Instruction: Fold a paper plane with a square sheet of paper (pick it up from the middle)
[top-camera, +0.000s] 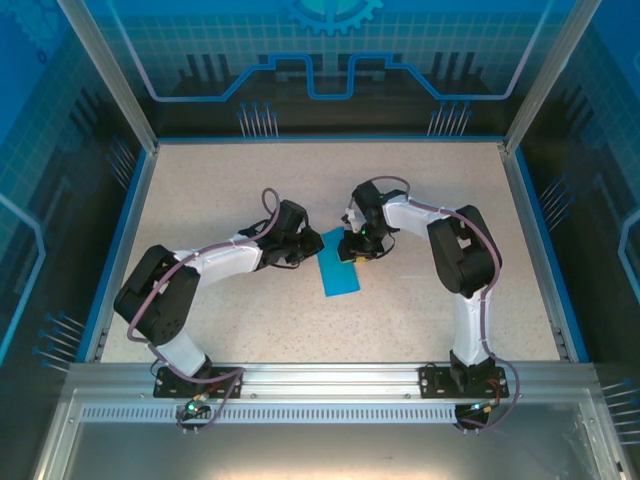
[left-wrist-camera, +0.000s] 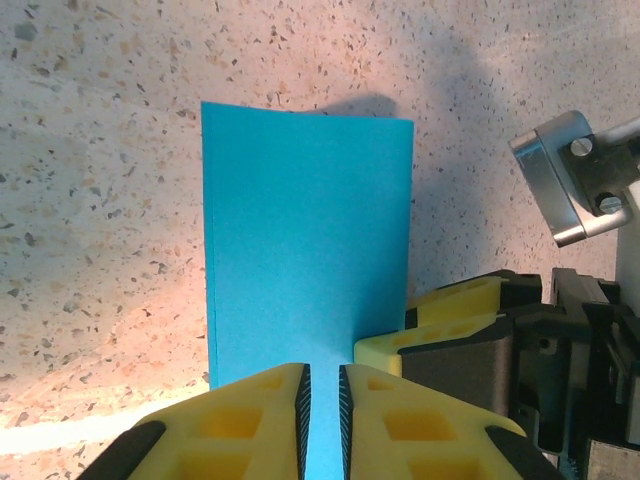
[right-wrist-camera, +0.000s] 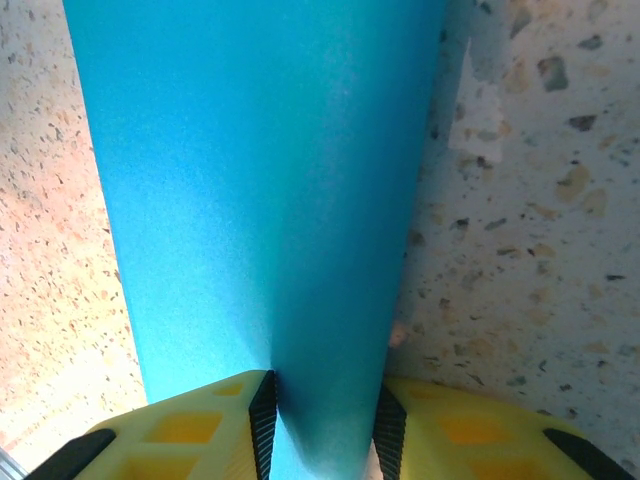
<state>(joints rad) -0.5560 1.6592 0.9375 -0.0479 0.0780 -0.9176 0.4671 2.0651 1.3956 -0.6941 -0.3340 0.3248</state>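
Note:
The square sheet of paper (top-camera: 338, 270) is teal-blue and lies folded into a narrow rectangle in the middle of the table. In the left wrist view the sheet (left-wrist-camera: 310, 230) lies flat, and my left gripper (left-wrist-camera: 320, 375) hangs over its near end with the jaws a narrow gap apart. They hold nothing. My left gripper (top-camera: 312, 254) is at the sheet's left side. My right gripper (top-camera: 352, 256) is at its far right edge, open around a raised curve of the sheet (right-wrist-camera: 260, 200) that fills the gap between its pads (right-wrist-camera: 322, 410). The paper plane is out of view.
The speckled table (top-camera: 220, 190) has blue raised edges and a metal frame around it. The right gripper's yellow fingers (left-wrist-camera: 440, 310) sit close beside my left fingers at the sheet's right edge.

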